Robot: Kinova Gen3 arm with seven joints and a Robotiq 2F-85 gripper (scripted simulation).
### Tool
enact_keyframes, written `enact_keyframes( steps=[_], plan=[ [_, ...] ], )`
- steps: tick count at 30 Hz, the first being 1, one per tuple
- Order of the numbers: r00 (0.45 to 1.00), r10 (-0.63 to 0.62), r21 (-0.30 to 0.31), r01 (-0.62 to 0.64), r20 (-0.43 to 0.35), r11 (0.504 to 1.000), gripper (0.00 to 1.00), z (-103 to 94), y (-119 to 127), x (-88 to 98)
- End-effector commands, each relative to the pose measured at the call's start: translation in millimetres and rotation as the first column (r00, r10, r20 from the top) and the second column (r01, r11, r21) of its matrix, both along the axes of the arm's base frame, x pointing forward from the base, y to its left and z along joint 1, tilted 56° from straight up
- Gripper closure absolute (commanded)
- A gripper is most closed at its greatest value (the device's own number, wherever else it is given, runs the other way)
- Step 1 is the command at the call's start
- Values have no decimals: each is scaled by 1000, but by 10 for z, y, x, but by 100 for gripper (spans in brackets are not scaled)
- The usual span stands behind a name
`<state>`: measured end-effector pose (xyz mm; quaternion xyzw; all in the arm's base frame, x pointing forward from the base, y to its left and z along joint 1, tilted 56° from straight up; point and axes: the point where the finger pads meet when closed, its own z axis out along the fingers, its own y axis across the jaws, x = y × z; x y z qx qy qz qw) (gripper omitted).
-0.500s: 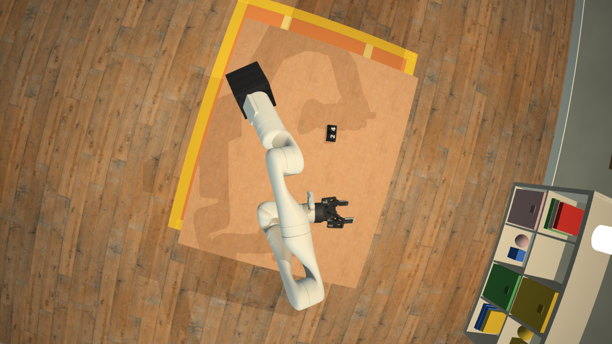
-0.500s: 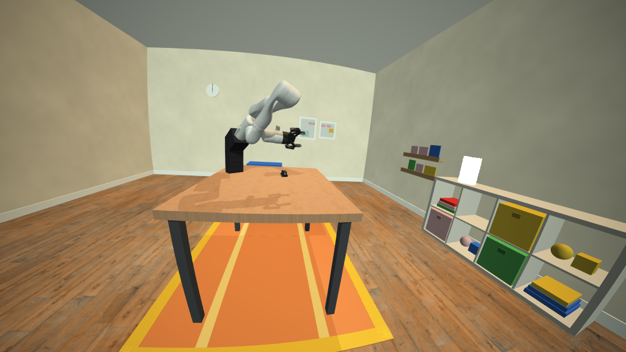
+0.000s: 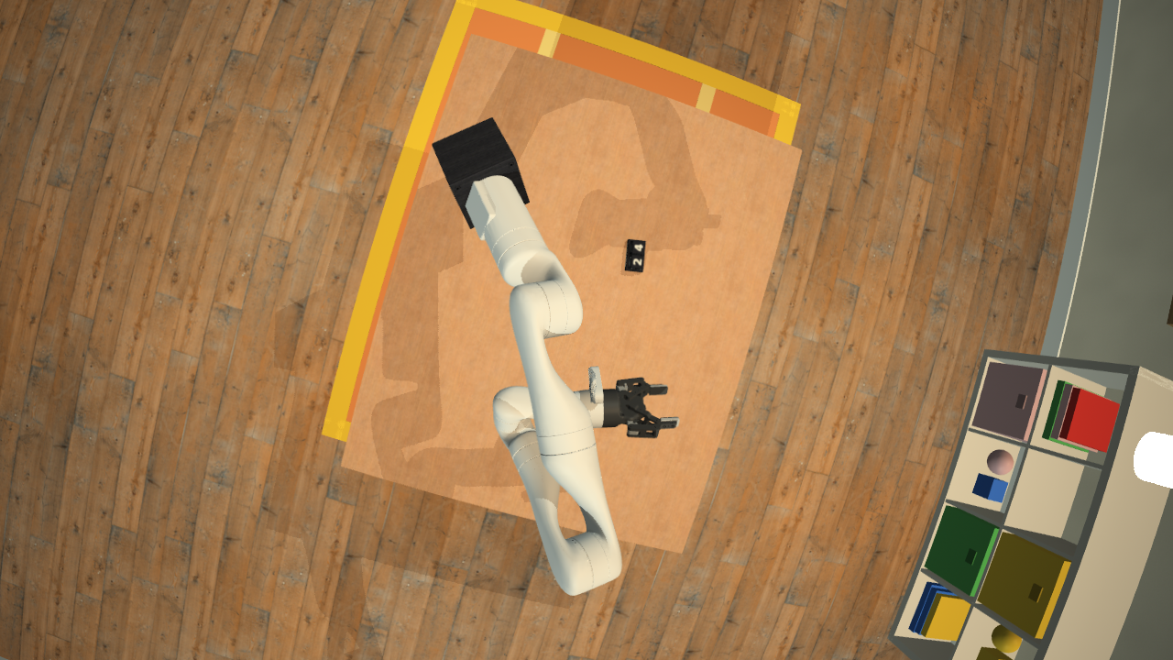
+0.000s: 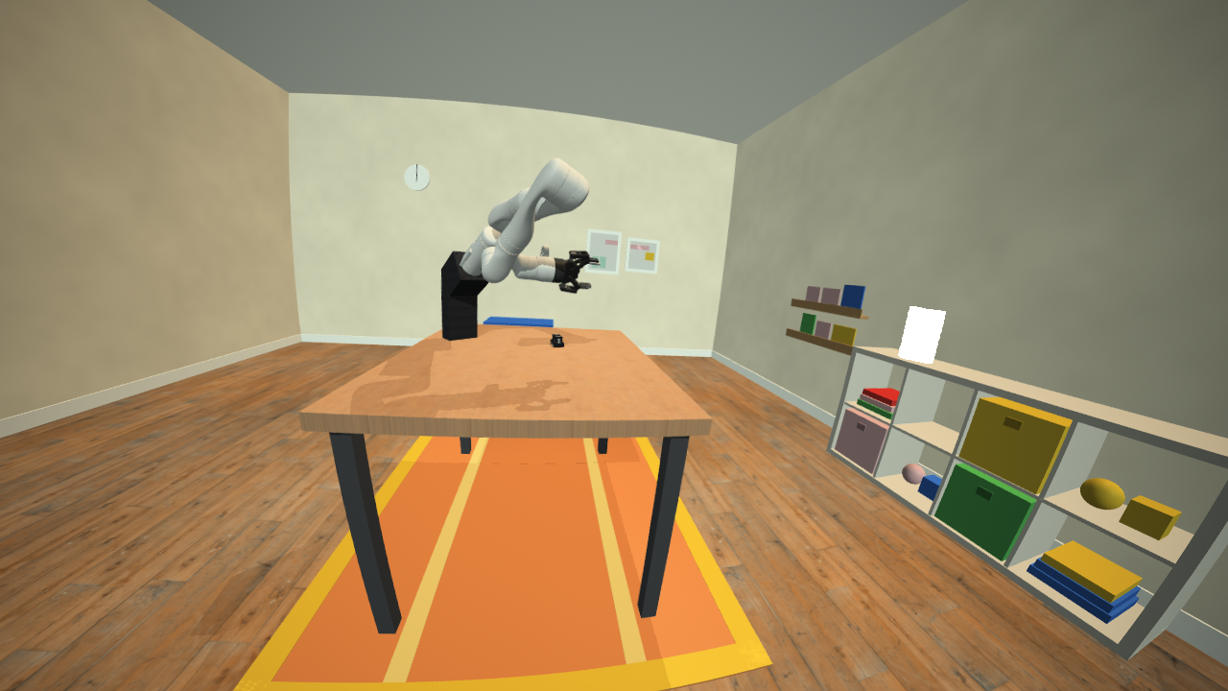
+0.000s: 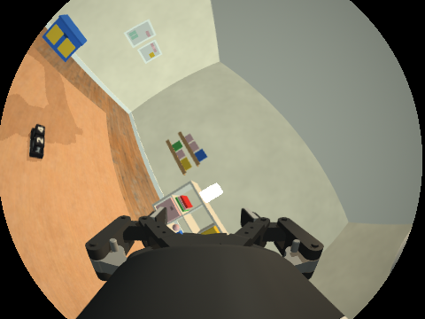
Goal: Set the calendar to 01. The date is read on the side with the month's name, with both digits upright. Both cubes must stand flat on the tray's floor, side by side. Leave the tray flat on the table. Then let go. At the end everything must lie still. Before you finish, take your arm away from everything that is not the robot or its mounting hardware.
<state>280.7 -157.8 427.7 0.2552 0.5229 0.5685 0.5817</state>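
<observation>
Supporting table (image 3: 721,328) (image 4: 507,425) (image 5: 53,186): carries the calendar, near the base end.
Arm (image 3: 565,443) (image 4: 515,231): raised, folded.
Pincer (image 3: 665,406) (image 4: 590,273) (image 5: 204,216): wide open, empty, pointing sideways above the table.
Calendar (image 3: 628,255) (image 4: 556,345) (image 5: 37,142): lies lower, well apart, off to the pincer's side; long axis roughly crosses its pointing direction.
Cubes (image 3: 636,261) (image 5: 40,140): 2 and 4 on top; pincer probably must swing over, turn downward.

Nothing I can make out is changing here, folks! From above and from across the room, this moment matches the one just before.
</observation>
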Motion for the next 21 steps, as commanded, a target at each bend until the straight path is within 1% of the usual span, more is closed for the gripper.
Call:
enact_keyframes(
  steps=[1, 11, 21],
  plan=[
    [1000, 0, -1, 0, 0, 1000, 0, 3, 3, -2],
    [1000, 8, 1, -8, -3, 1000, 0, -4, 19, 4],
    [998, 51, 7, -51, -21, 999, 0, -41, 100, 30]
  ],
)
